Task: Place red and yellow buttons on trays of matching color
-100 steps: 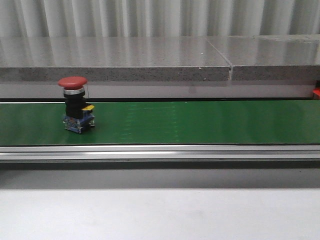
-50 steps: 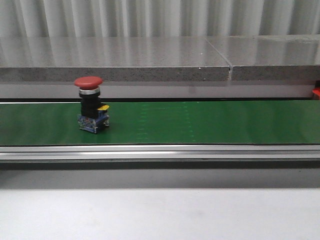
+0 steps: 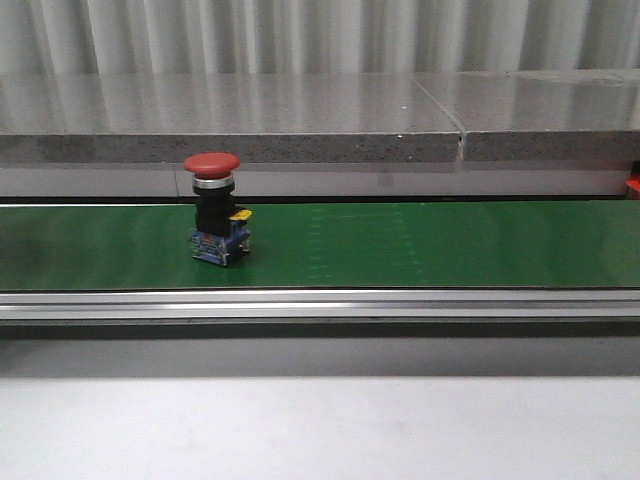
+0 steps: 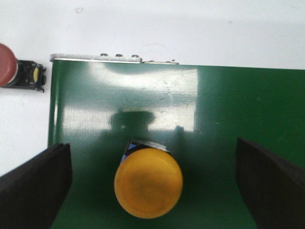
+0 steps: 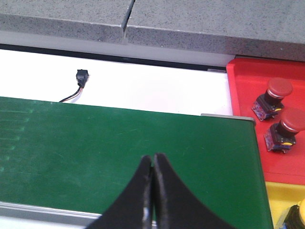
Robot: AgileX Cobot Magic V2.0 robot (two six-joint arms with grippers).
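A red button [image 3: 212, 162] stands upright on the green belt [image 3: 420, 245], left of centre in the front view, its mushroom cap on a black barrel over a small blue contact block. Hard plastic, light and rigid, I'd guess, but top-heavy: the glossy domed cap would slip under the fingers, so the barrel or the squared block below looks the surer place to pinch. In the left wrist view a yellow button [image 4: 148, 182] sits low in the frame between the widely parted pads of the left gripper [image 4: 157, 191], untouched. The right gripper [image 5: 152, 191] has its fingertips pressed together on nothing, hanging over the belt; at the right edge of that frame a red tray [image 5: 248, 95] already holds two red buttons [image 5: 275, 98], with a yellow tray [image 5: 276, 200] below it.
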